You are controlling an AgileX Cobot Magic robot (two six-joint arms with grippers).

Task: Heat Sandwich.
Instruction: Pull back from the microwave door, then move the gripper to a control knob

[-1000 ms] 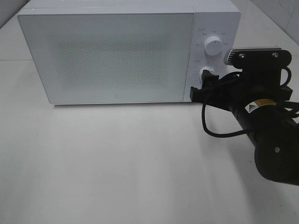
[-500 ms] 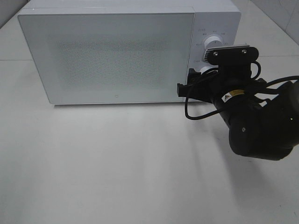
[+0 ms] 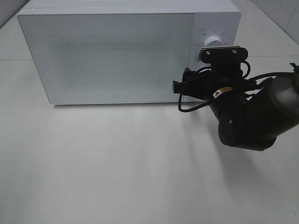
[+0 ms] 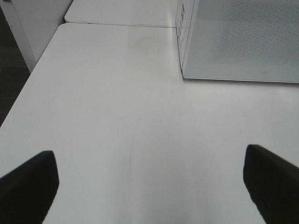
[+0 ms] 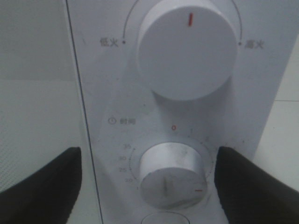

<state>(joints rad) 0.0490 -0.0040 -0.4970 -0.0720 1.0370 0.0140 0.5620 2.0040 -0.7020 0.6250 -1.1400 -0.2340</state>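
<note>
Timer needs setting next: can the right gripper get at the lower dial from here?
Probably yes. The right gripper is open, its fingers flank the lower dial in the wrist view, and nothing lies between. The remaining gap is unclear.

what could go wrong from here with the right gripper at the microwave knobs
1. The right gripper stands open around the timer knob, but the knob sits nearer one finger, so closing may grip unevenly and slip.
2. The power knob is close beside it, so a small drift could nudge that setting.
3. The microwave door is shut and no sandwich shows, so the microwave might run empty.
</note>
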